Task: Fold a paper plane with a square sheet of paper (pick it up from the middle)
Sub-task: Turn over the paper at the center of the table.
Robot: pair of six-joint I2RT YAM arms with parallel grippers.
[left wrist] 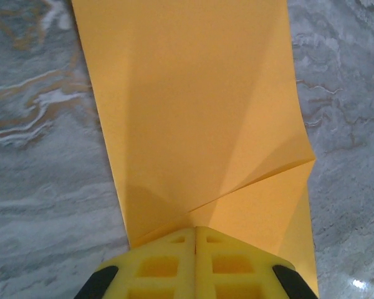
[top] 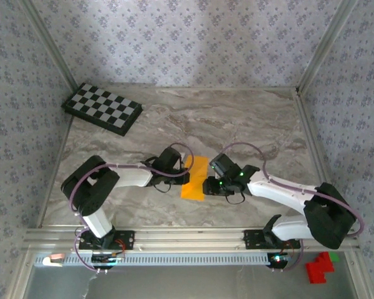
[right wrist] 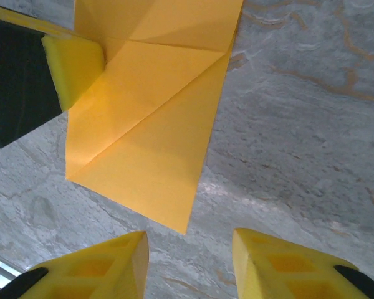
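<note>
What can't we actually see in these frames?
Top external: sheet creases, too small; edges covered by left gripper and right gripper.
Left wrist: sheet's far end, cut by top edge; near edge behind the left gripper.
Right wrist: sheet's far end, cut by top edge.

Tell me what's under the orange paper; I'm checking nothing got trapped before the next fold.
The paper rests on the marble table, bare stone around it. What is beneath the sheet itself is covered.

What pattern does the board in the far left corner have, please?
The board has black-and-white checks, clearest from the top camera.
</note>
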